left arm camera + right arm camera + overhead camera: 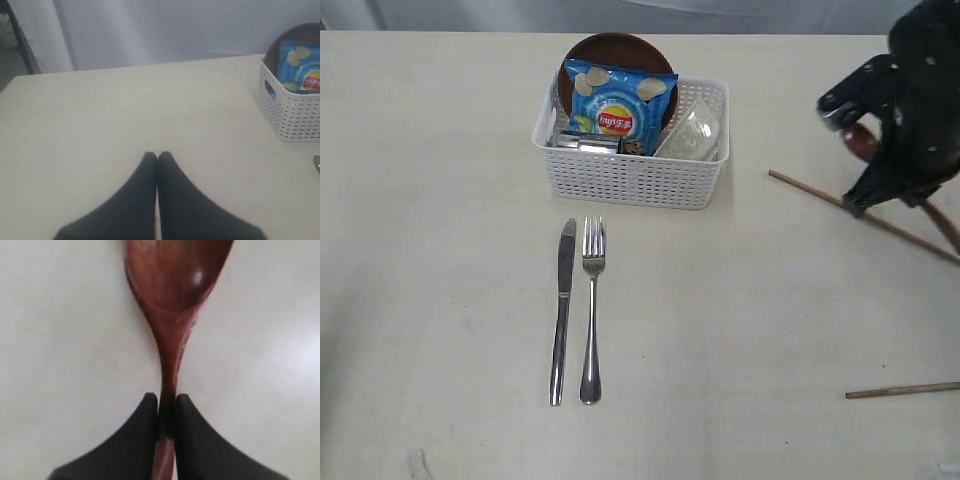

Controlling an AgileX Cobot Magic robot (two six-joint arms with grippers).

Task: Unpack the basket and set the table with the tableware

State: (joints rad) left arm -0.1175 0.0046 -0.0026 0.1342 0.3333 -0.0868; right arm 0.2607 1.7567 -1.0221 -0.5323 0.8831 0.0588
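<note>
1. The right end effector (167,412) is pinched tight on the thin neck of the red-brown wooden spoon (172,285), one finger on each side of the handle.
2. The spoon's long axis runs straight out from that grip, with its bowl ahead of the fingertips. I can't tell whether it rests on the bench (440,250) or is just off it.
3. A chopstick (820,195) lies slanted just beside the spoon. A second chopstick (902,390) lies nearer the front edge.
4. The knife (561,310) and fork (591,310) lie side by side in front of the basket (630,185), well apart to the left of the spoon. Placing the spoon there likely means a leftward carry, and the right arm is the nearer one.
5. The left end effector (157,157) is pressed together, holds nothing, and hovers over bare bench beside the basket.
</note>
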